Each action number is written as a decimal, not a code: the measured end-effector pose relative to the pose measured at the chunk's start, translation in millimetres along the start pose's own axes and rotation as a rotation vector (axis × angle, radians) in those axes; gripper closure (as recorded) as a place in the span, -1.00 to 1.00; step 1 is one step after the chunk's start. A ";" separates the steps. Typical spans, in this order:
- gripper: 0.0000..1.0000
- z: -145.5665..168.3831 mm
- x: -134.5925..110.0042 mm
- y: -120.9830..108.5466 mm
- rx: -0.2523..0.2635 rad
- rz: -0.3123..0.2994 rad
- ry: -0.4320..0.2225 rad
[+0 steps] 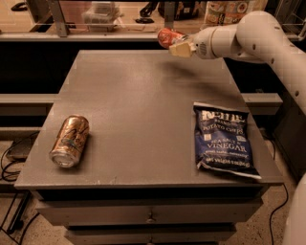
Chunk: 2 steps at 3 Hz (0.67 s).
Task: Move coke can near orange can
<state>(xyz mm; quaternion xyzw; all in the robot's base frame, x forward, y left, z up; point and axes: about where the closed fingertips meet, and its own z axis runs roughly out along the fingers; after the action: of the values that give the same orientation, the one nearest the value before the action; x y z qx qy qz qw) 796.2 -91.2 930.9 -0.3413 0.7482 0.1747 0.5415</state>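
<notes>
My gripper (176, 45) is shut on the coke can (167, 37), a small red can, and holds it in the air above the far edge of the grey table (143, 110). The white arm reaches in from the right. The orange can (70, 140), copper-orange with dark markings, lies on its side near the table's front left corner, far from the gripper.
A blue bag of Kettle salt and vinegar chips (224, 139) lies flat at the table's front right. A shelf with containers (100, 14) runs behind the table. Drawers (148, 215) sit below the tabletop. Cables lie on the floor at the left.
</notes>
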 end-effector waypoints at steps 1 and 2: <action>1.00 -2.7 -4.7 38.7 -0.094 -0.089 0.000; 1.00 -23.3 -13.9 110.1 -0.238 -0.224 -0.057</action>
<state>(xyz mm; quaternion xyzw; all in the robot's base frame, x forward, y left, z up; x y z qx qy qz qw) 705.6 -23.7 940.1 -0.4794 0.6637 0.2103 0.5344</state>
